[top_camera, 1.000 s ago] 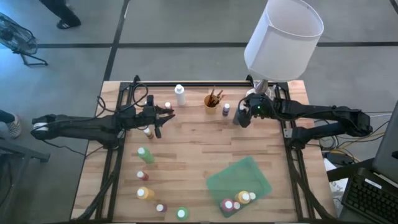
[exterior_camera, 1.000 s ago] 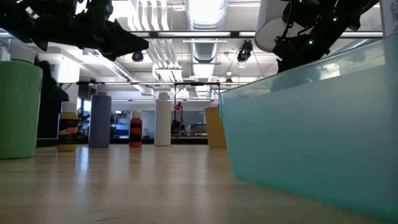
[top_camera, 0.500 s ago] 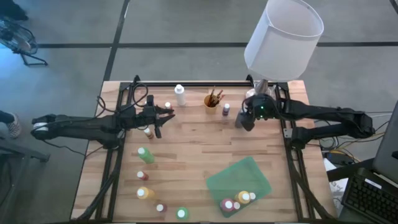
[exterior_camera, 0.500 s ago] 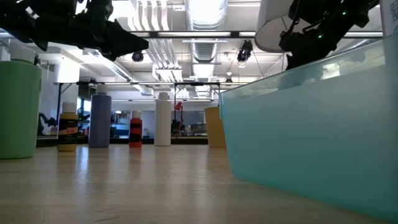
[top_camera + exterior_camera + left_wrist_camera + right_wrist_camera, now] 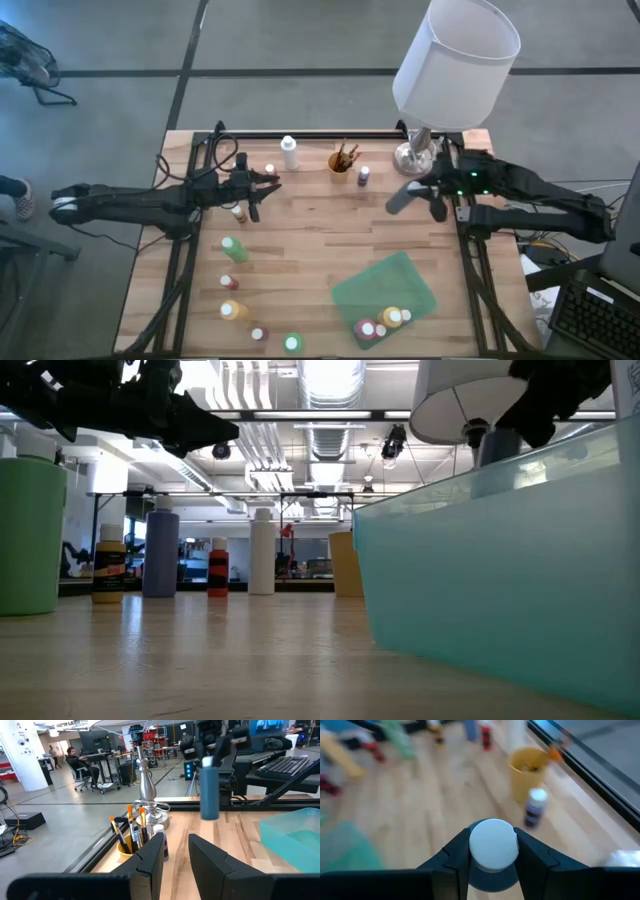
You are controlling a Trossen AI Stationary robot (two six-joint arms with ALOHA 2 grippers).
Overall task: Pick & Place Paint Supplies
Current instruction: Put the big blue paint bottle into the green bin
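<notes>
Fingers of the left gripper (image 5: 268,183) stand narrowly apart with nothing between them, hovering above the table's (image 5: 310,250) left-rear area, just beside a small white-capped bottle (image 5: 238,212) and near another (image 5: 269,171).

Left of centre, much remains loose on the wood: a green bottle (image 5: 232,249), a small red one (image 5: 226,283), a yellow-orange bottle (image 5: 232,310), a red-and-white one (image 5: 259,334) and a green-ringed one (image 5: 291,343) near the front edge. Along the rear stand a tall white bottle (image 5: 290,153), a yellow cup of brushes (image 5: 342,160) and a small purple bottle (image 5: 363,176).

Front and right of centre sits the translucent green bin (image 5: 385,291), holding only a few bottles (image 5: 382,322) in its near corner. Judging by that count, the job is in its early part: three or so pieces packed, roughly ten bottles plus the brushes left.

Farther right, the right gripper (image 5: 492,847) is clamped on a dusty-blue bottle with a white cap (image 5: 493,844), which it carries in the air near the lamp base (image 5: 413,158), well apart from the bin. That bottle (image 5: 399,199) looks to be the next piece going in; it is not yet over the bin.
</notes>
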